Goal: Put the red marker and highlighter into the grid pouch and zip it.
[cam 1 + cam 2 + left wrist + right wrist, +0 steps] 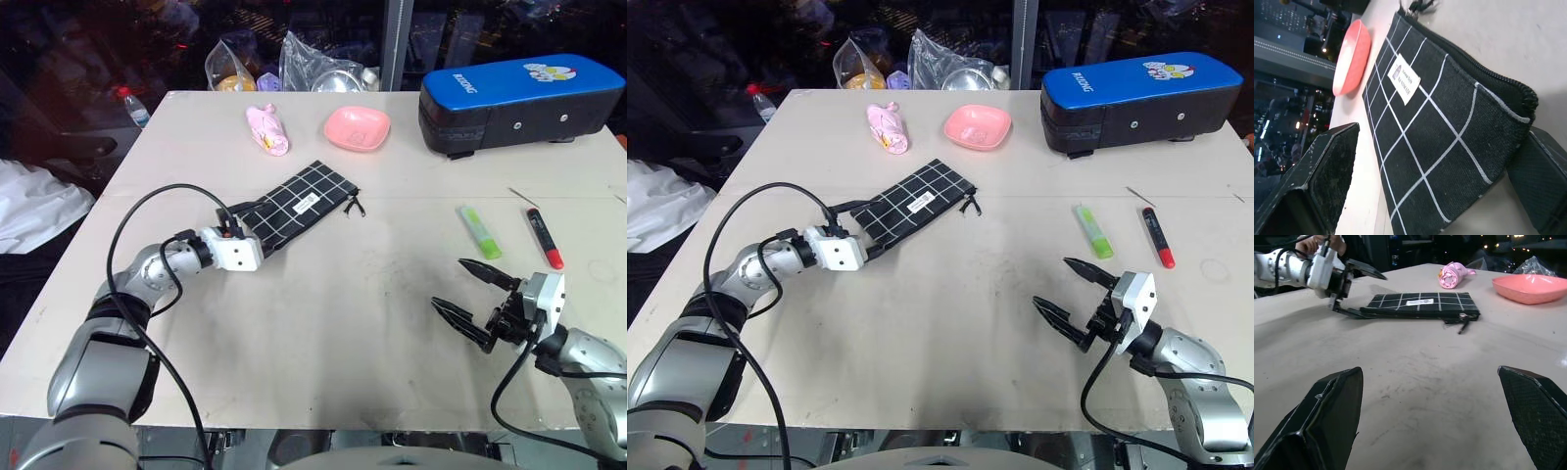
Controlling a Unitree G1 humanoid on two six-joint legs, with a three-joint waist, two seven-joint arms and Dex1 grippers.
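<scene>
The 2 head views look forward and down over the table [323,323]. Each wrist camera looks along its claw; both show the grid pouch [1420,305], the left up close.

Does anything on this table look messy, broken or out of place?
Nothing looks spilled or broken. The grid pouch lies flat but askew, diagonal to the table's edges. The highlighter and red marker lie loose beside each other, apart from it.

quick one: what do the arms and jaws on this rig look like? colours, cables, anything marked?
Both arms are silver-grey metal with black joint bands. Each wrist ends in a white boxy block. The left gripper and right gripper have two black, pointed, textured jaws. A loose black cable loops along each arm. No markings visible.
</scene>
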